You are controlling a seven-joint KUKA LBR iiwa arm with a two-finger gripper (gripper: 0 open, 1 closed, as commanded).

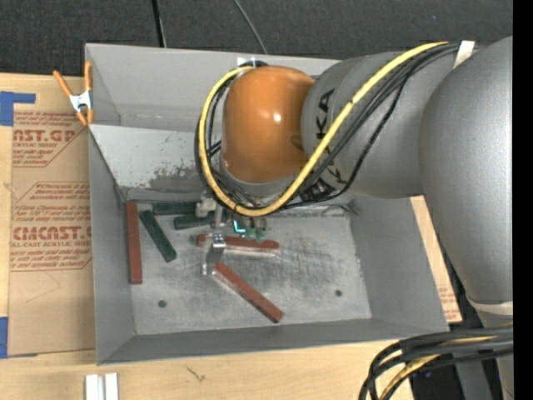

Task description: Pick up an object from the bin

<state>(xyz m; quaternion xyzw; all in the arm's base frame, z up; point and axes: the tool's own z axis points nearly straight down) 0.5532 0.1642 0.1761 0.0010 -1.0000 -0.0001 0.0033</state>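
My gripper [215,252] hangs low over the middle of the bin floor, just below the orange cover. Its tip is at the upper left end of a red-brown stick [250,293] that lies slanting down to the right. Just right of the gripper lies a red-brown stick, partly hidden by the gripper. A dark green stick [186,221] lies just to its left near the back wall.
Farther left, a second dark green stick [157,236] lies slanted, and a long red-brown stick [133,244] runs along the left wall. The arm and its cables cover the bin's back right part.
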